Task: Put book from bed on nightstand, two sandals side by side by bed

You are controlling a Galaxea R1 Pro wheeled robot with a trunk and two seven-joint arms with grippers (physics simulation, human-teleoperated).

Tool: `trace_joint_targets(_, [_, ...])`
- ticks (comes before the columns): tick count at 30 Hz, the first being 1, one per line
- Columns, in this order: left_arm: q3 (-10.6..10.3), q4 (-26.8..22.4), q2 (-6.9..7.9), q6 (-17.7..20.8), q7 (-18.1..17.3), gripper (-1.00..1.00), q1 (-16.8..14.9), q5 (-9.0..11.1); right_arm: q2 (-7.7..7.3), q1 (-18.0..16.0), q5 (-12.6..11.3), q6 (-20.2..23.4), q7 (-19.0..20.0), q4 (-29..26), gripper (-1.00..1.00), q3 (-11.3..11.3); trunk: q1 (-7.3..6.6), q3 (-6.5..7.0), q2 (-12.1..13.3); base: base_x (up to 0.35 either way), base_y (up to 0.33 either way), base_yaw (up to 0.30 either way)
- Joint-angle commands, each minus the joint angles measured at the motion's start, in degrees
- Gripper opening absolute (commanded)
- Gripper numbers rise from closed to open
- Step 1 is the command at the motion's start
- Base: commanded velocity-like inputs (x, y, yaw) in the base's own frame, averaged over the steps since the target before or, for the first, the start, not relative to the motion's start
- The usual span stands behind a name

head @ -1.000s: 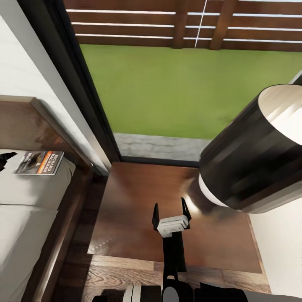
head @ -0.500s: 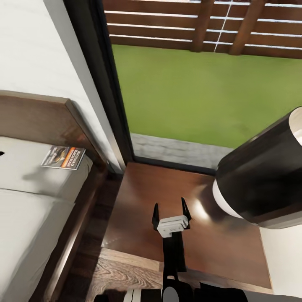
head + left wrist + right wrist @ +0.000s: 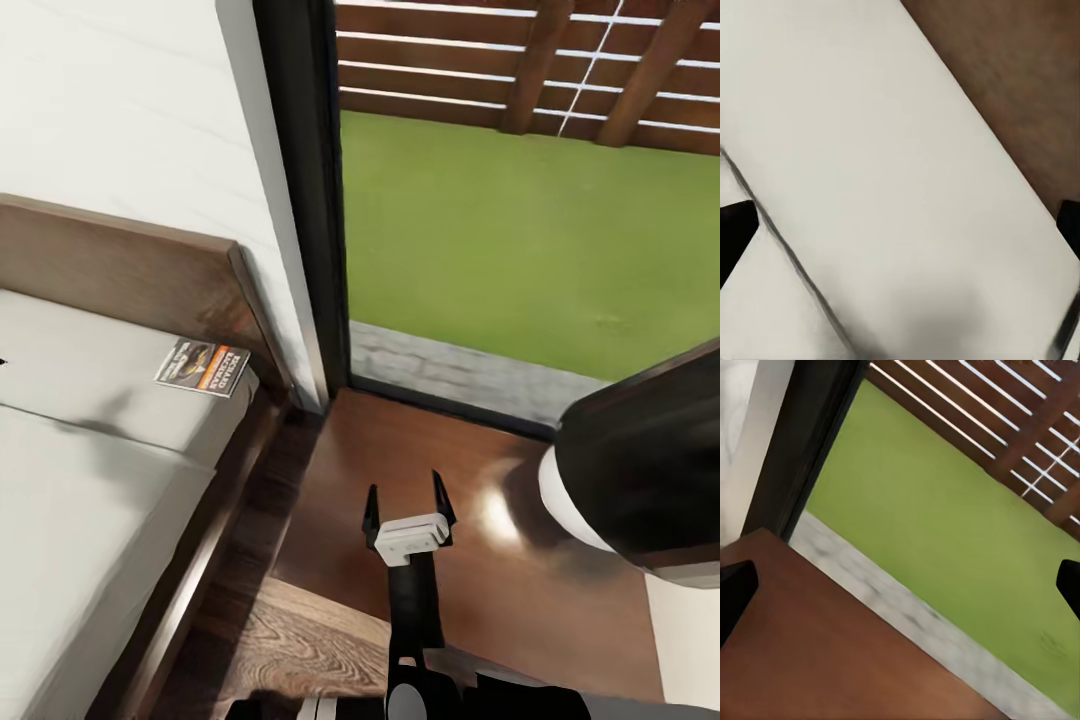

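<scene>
The book (image 3: 203, 367), a thin whitish paperback with orange and black print, lies flat on the bed's pale mattress (image 3: 80, 470), close to the dark headboard (image 3: 120, 270) and the bed's near corner. Right of the bed stands the glossy brown nightstand (image 3: 340, 500). My right gripper (image 3: 405, 495) hovers over its top, open and empty, and its dark fingertips (image 3: 735, 592) frame the nightstand's wood and the grass outside. My left gripper (image 3: 900, 225) is open above the mattress (image 3: 870, 150), holding nothing. The sandals are out of view.
A big black lamp with a white inside (image 3: 640, 480) stands on the nightstand's right part, close to my right gripper. A black-framed glass door (image 3: 300, 200) rises behind the nightstand, with grass and a wooden fence outside. A strip of wood floor (image 3: 310, 640) runs between bed and nightstand.
The head camera has swung left, so the book, bed and door frame sit further right in the picture and the lamp slides off the right edge. The right gripper holds its pose.
</scene>
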Motion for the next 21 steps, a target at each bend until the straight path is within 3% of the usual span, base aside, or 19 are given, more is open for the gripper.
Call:
trace_joint_targets(1, [0.1,-0.6,0.00,0.5,0.2,1.00,0.0,0.3,0.00,-0.1,-0.3,0.6,-0.4,-0.1,1.00,0.2,-0.23,0.15,0.4,0.000,0.000,0.067])
trace_joint_targets(11, [0.0,-2.8,0.03,1.4,0.8,1.00,0.0,-0.2,-0.02,-0.1,-0.3,0.6,-0.4,-0.1,1.00,0.1,-2.42,1.95,4.4,0.000,0.000,0.009])
trace_joint_targets(12, [-0.1,-5.0,-0.12,2.7,5.0,1.00,0.0,-4.4,-0.05,-0.1,-0.3,0.6,-0.4,-0.1,1.00,0.1,-2.64,2.13,4.8,0.000,0.000,0.000])
trace_joint_targets(13, [0.0,-5.3,-0.17,2.8,6.5,1.00,0.0,-5.3,-0.03,-0.1,-0.3,0.5,-0.3,-0.1,1.00,0.1,-2.86,2.31,5.2,0.000,0.000,0.000])
trace_joint_targets(21, [-0.7,-7.9,-0.47,3.1,10.1,1.00,0.0,-7.0,-0.01,-0.1,-0.3,0.5,-0.3,-0.1,1.00,0.1,-4.62,3.74,8.4,0.000,0.000,0.000])
